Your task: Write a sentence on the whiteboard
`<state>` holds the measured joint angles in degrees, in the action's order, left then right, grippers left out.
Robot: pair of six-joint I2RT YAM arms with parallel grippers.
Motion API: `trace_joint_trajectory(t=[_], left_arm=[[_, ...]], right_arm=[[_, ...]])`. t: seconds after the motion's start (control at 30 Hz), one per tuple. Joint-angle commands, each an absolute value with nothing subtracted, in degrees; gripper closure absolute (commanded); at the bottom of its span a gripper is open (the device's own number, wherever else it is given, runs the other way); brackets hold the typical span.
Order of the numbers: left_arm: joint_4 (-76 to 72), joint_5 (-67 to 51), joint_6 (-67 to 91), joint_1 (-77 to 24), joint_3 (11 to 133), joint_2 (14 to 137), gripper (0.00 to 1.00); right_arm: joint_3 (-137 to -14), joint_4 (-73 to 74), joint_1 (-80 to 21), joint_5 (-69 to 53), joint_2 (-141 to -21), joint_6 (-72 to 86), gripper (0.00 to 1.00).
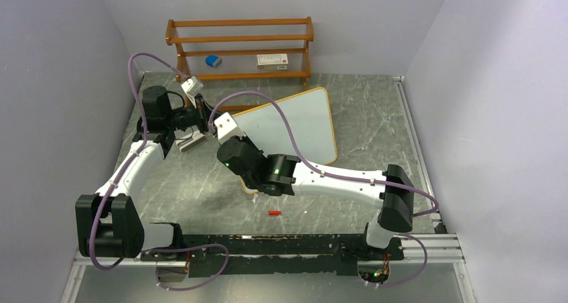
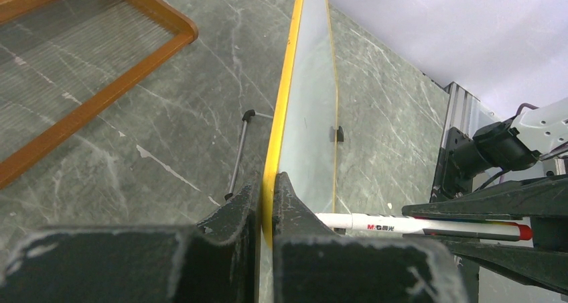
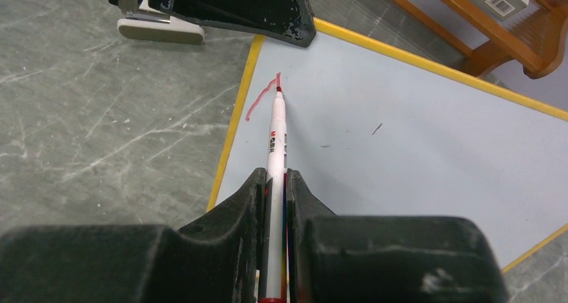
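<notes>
The whiteboard (image 1: 301, 125) stands propped at a slant on the grey table, its white face and yellow frame (image 2: 280, 115) seen edge-on in the left wrist view. My left gripper (image 2: 268, 184) is shut on the frame at the board's upper left corner (image 1: 204, 118). My right gripper (image 3: 273, 177) is shut on a white marker pen (image 3: 275, 139). The pen's red tip touches the whiteboard (image 3: 415, 135) at the end of a short red stroke (image 3: 258, 102) near that corner. The same pen (image 2: 408, 225) lies across the left wrist view. The right wrist (image 1: 234, 157) hides its fingers from above.
A brown slatted shelf rack (image 1: 241, 48) stands at the back with a blue item (image 1: 213, 61) and a white box (image 1: 271, 62) on it. A pale flat block (image 1: 191, 141) lies left of the board. A small red cap (image 1: 273, 213) lies in front.
</notes>
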<state>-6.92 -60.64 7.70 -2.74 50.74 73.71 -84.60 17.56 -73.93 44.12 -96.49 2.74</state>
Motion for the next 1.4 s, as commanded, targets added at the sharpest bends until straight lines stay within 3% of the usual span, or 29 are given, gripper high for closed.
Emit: trace_joint_trajectory(t=[0.0, 1.37], left_arm=[[-6.1, -60.8, 5.7, -3.3, 51.6, 72.8, 0.95], [-5.7, -60.4, 5.4, -3.3, 51.6, 73.0, 0.95]], right_arm=[[-84.9, 20.2, -73.5, 44.2, -96.3, 4.7, 1.00], [-82.9, 25.5, -74.3, 43.2, -94.9, 9.1, 1.00]])
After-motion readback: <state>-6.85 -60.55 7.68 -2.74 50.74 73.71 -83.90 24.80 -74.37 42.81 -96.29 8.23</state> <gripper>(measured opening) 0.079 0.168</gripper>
